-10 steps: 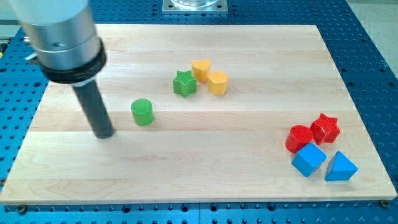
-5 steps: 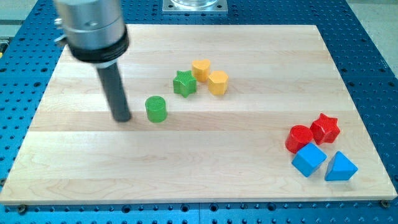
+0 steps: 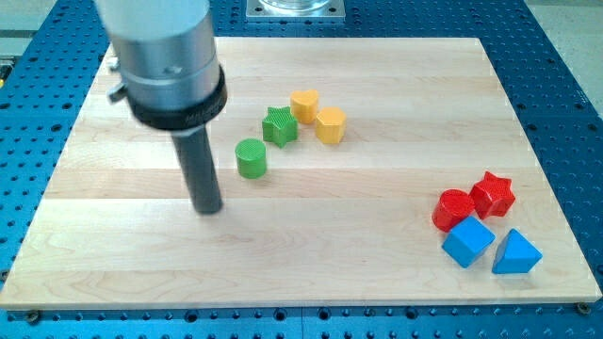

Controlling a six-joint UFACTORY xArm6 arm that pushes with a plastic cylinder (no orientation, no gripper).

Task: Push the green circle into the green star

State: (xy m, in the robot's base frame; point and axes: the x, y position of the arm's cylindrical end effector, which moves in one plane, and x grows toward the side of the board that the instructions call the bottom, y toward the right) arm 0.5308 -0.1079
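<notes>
Looking down at the wooden desk (image 3: 396, 273), I have my tip (image 3: 209, 209) planted on the boards to the view's lower left of the green circle (image 3: 251, 157), near it but with a clear strip of wood between the two. The tool is just a straight dark rod with a wide grey collar above it, so it has no jaws to spread or press together and it pinches nothing. The collar fills the view's upper left and hides part of the desk behind it.

The green circle stands upright as a short ribbed cylinder, just beside the green star (image 3: 280, 125), which lies to its upper right. From this angle I cannot tell whether the two greens touch or whether a sliver of wood still separates them. The star in turn sits close against a yellow pair: a yellow heart-like block (image 3: 304, 104) toward the view's top and a yellow hexagon (image 3: 330, 124) to the star's right, those two yellows touching each other.

Well apart from all this, near the view's lower right corner, four more blocks cluster together. A red circle (image 3: 453, 208) and a red star (image 3: 493, 194) sit side by side, and below them a blue cube (image 3: 468, 241) and a blue triangle (image 3: 516, 252) lie next to one another. Around the desk runs a blue perforated surface (image 3: 565, 113).
</notes>
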